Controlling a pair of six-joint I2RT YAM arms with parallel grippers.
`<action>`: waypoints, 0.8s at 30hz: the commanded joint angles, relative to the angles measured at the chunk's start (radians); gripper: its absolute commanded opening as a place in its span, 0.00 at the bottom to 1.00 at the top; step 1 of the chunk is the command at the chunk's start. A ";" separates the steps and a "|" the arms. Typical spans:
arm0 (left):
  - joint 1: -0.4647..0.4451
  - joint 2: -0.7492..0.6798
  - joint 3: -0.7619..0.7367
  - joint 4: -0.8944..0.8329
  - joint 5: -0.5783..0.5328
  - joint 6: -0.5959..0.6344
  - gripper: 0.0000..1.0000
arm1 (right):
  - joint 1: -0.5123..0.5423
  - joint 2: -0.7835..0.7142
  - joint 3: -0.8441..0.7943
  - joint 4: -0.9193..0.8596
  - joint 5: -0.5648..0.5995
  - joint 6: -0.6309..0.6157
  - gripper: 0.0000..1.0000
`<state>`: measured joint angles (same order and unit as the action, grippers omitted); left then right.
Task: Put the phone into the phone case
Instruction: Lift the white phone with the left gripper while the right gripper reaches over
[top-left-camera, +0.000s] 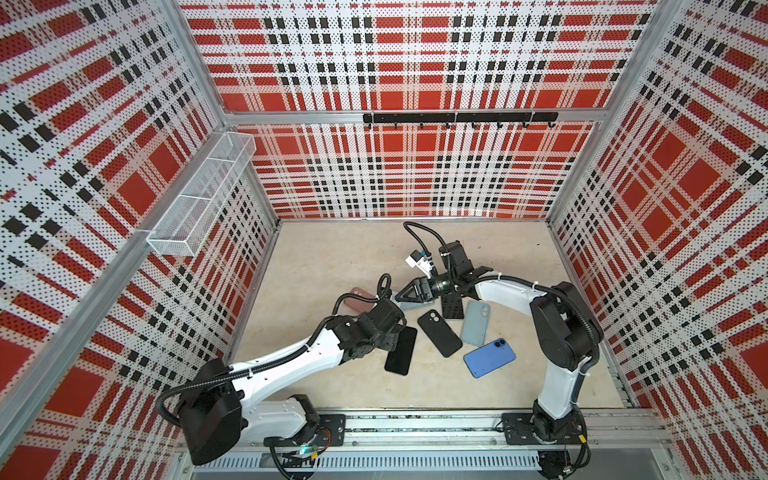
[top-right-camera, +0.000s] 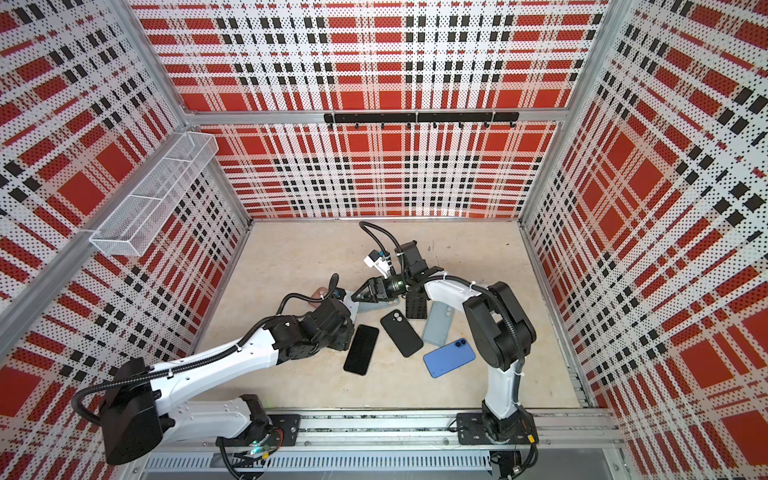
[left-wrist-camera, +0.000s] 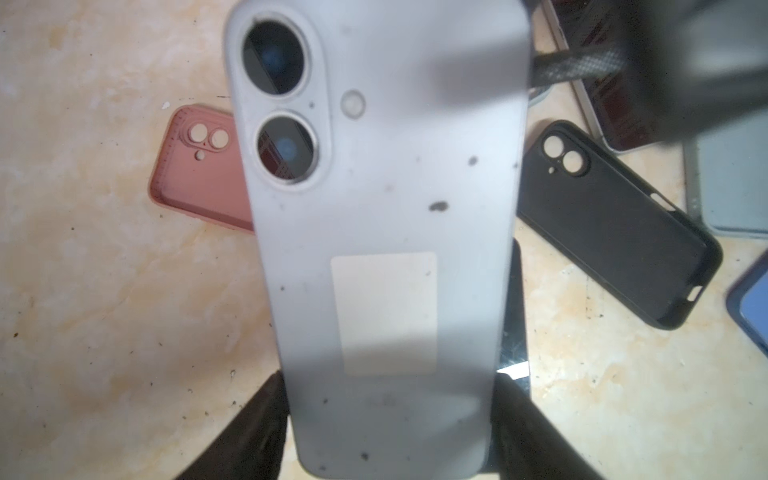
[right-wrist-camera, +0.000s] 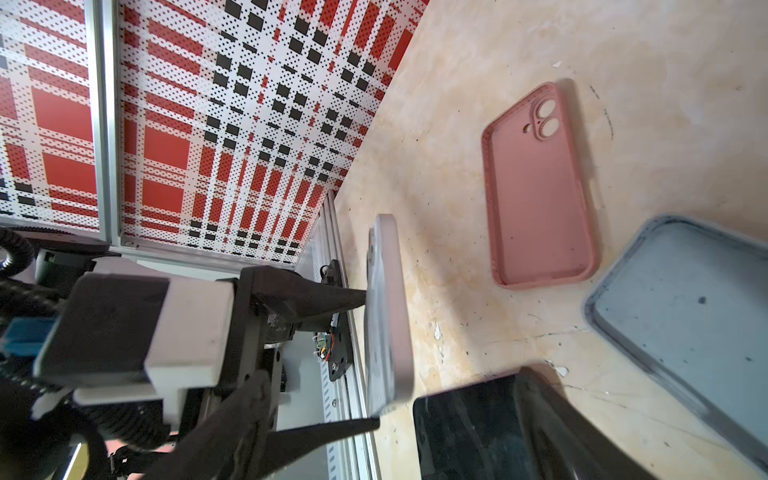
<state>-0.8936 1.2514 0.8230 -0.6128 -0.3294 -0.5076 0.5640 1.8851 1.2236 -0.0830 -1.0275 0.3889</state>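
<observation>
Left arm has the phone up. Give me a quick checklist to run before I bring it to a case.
1. Left gripper shut on the white phone, clamped across both long edges: ok.
2. Phone held above the table: ok.
3. Grey-blue case lies open side up: ok.
4. Pink case lies open side up, nothing in it: ok.
5. Right gripper clear of the phone: cannot tell; one of its fingers shows close to the phone's edge.
6. Which case fits: cannot tell.
</observation>
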 joint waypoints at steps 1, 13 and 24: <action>-0.010 0.010 0.038 0.048 -0.023 0.012 0.66 | 0.010 0.031 -0.006 0.075 -0.035 0.013 0.84; -0.013 0.048 0.062 0.089 0.024 0.037 0.67 | 0.017 0.046 -0.010 0.118 -0.055 0.039 0.39; -0.011 0.047 0.071 0.096 0.001 0.047 0.67 | 0.015 0.035 0.014 0.082 -0.046 0.023 0.12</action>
<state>-0.8993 1.3048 0.8562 -0.5610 -0.2958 -0.4683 0.5747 1.9179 1.2179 -0.0128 -1.0634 0.4374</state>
